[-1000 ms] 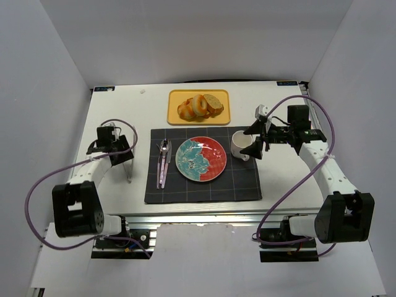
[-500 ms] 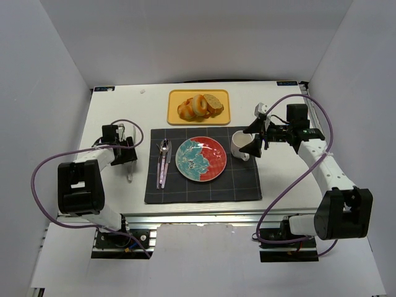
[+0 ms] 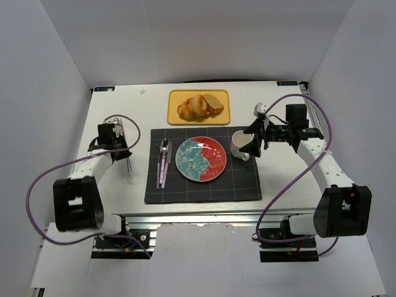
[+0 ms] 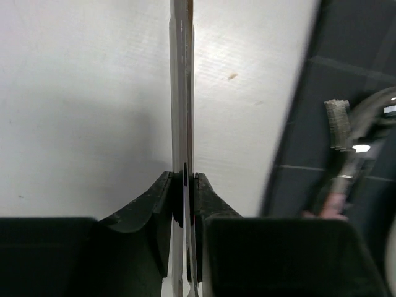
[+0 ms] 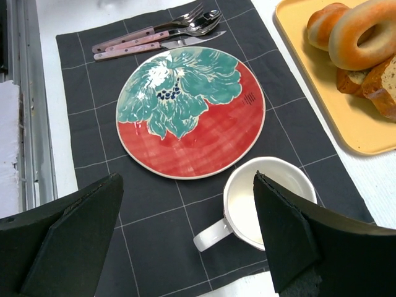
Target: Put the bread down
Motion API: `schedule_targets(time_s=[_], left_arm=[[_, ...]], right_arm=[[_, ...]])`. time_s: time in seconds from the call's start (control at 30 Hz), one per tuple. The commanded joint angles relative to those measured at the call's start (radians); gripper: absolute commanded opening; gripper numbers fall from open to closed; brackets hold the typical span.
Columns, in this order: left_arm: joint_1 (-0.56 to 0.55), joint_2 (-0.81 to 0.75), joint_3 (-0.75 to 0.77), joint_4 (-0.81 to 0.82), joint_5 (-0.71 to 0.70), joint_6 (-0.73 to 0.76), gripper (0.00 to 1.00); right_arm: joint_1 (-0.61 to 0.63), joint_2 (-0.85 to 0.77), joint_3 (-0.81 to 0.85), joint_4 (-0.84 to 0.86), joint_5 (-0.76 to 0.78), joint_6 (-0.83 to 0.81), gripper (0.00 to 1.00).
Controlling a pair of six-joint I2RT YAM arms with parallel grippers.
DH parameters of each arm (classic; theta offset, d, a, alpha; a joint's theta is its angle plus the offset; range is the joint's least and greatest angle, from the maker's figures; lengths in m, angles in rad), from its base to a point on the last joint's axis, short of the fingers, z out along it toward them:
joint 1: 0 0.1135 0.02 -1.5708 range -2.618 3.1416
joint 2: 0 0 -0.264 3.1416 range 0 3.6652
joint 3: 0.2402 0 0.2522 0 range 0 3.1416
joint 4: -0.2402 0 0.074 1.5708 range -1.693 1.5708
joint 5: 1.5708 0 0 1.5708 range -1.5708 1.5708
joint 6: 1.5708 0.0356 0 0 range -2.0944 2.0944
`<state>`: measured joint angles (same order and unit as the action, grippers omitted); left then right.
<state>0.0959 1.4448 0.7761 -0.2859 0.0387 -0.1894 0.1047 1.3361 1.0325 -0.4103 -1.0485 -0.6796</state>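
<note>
Bread [image 3: 199, 106] lies on the yellow tray [image 3: 177, 117] at the far side of the table [image 3: 281, 179], behind the placemat [image 3: 204, 189] and well apart from both grippers. In the right wrist view the ring-shaped bagel [image 5: 364, 34] stands tilted on the tray, leaning against other browned pieces. The slice [image 5: 385, 80] lies just beside it with its darker crust showing. The pieces touch one another, and their exact count cannot be told.

The plate [image 3: 201, 159], patterned in teal and red, sits at the middle of the dark placemat with its whole face visible. The cutlery [image 3: 163, 162] lies on the mat left of the plate: fork, spoon and knife with pinkish handles, side by side. The white mug [image 3: 240, 145] stands upright at the mat's right side, just beside the plate, with its handle toward the near edge.

The right gripper [image 5: 189, 241] hangs above the mug with its fingers spread wide and nothing between them. The mug and plate show in the gap.

The left gripper [image 4: 185, 185] is clamped on a pair of metal tongs [image 4: 181, 93], squeezed shut. It is held over bare table to the left of the placemat. In the top view the tongs point down toward the table, and whether they touch the surface cannot be told.
</note>
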Motion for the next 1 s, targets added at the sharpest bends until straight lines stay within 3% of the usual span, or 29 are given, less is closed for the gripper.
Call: schedule_targets(time_s=[0.0,0.1,0.33,0.97], left_arm=[[-0.062,-0.159,0.132,-0.004,0.093,-0.134,0.30],[-0.157,-0.166,0.212,0.027,0.130,-0.217,0.39],[-0.356,-0.046,0.371,0.113,0.164,-0.355,0.47],[-0.481,0.353,0.807,-0.116,0.069,-0.205,0.54]], right_arm=[[-0.007,-0.023,0.032,0.024,0.005,0.009,0.89],[-0.010,-0.023,0.031,0.041,0.007,0.028,0.89],[-0.023,-0.032,0.031,0.051,-0.007,0.029,0.89],[-0.094,-0.068,-0.037,0.120,-0.065,0.071,0.89]])
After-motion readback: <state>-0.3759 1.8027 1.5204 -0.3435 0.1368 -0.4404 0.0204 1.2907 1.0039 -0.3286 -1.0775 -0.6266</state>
